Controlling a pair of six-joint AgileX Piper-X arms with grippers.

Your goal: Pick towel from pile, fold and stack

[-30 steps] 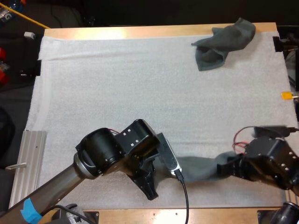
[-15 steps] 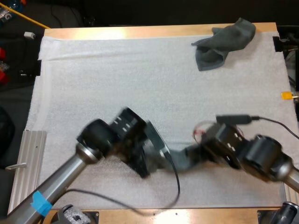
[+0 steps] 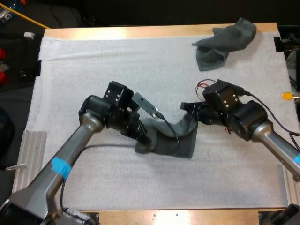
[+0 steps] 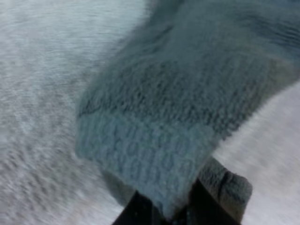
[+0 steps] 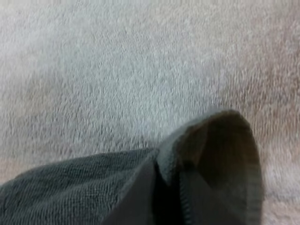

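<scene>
A dark grey-green towel (image 3: pixel 176 138) hangs slack between my two grippers over the middle of the white mat (image 3: pixel 93 79). My left gripper (image 3: pixel 143 138) is shut on the towel's left corner (image 4: pixel 154 154). My right gripper (image 3: pixel 189 111) is shut on its right corner, where the cloth (image 5: pixel 215 154) curls over the fingers. The towel's lower part rests on the mat. A second, crumpled towel (image 3: pixel 224 43) lies at the far right corner of the mat.
A ribbed metal plate (image 3: pixel 26 164) lies off the mat's left edge near the front. The mat's far left and front areas hold nothing but bare mat.
Both grippers have carried the towel from the front edge toward the mat's centre and drawn closer together. The towel now sags between them instead of lying stretched.
</scene>
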